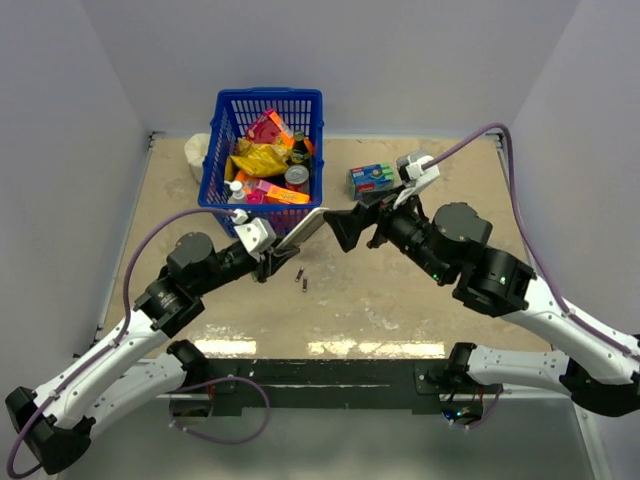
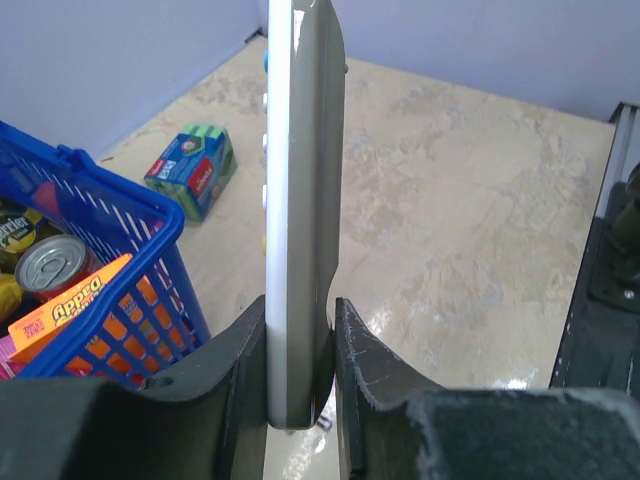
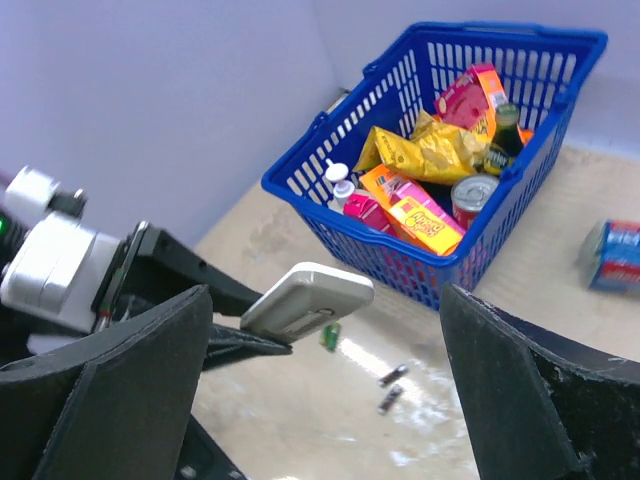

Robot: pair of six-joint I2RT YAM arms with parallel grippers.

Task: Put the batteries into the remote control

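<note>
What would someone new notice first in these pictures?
The grey remote control is held up mid-scene, clamped in the left gripper, with the right gripper wide open facing it. Behind stands a blue basket crammed with groceries; two batteries lie on the tabletop below the remote.

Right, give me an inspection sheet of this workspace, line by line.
Surface: beige mottled table, glare near the front edge.
Job's things: remote control clamped at one end in left claw; two batteries loose on the table nearby.
Clutter: blue basket of groceries; blue-green box; small green piece on the table.
Claws: left claw shut on remote control; right claw open, empty.
Cables: purple cable arcing from each wrist.
Surroundings: plain pale walls on three sides.
</note>
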